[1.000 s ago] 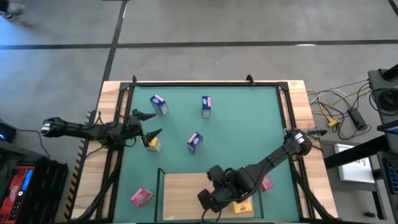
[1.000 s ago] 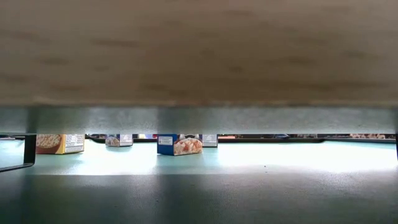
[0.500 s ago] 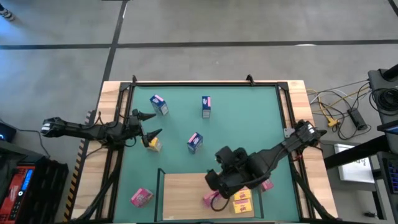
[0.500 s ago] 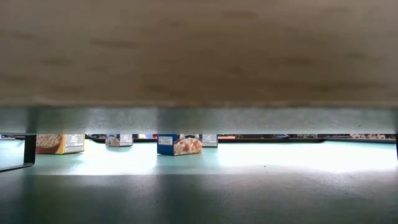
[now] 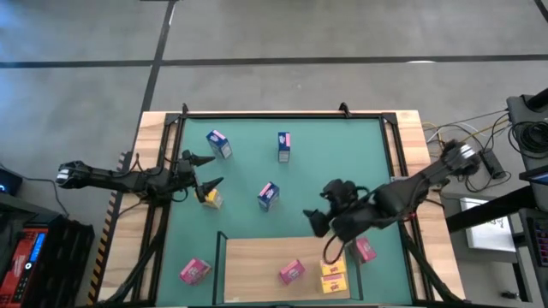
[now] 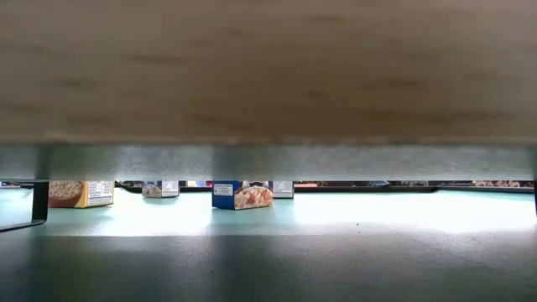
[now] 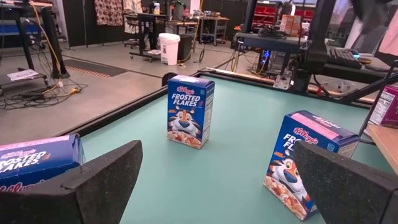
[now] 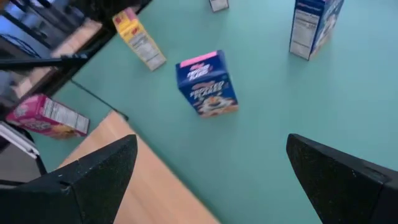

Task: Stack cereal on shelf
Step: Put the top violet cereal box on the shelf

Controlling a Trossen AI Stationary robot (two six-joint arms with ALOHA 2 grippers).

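Room: grey concrete floor all round the desk; in the left wrist view, workbenches, racks and cables stood beyond.

Desk (image 5: 411, 128): light wood, carrying a green mat (image 5: 342, 162) inside a dark frame.

Shelf (image 5: 257, 265): flat light-wood board at the mat's near edge, middle to right. In the low view its underside filled the upper picture.

Right arm: reached in from the desk's right edge. Right gripper (image 5: 318, 235) hung over the shelf's far edge, fingers spread apart, holding nothing.

Left arm: lay along the desk's left edge. Left gripper (image 5: 205, 171) sat over the mat's left side, fingers apart, empty, with a yellow box (image 5: 211, 198) just beside it.

Cereal, small printed cardboard boxes:
- On the shelf: one pink box (image 5: 291, 272), yellow boxes (image 5: 333, 275) near the shelf's right end.
- On the mat: three blue boxes, far left (image 5: 218, 144), far middle (image 5: 283, 146), centre (image 5: 268, 196); a pink box (image 5: 194, 271) at the near left corner, another just right of the shelf.

Open mat lay far right.
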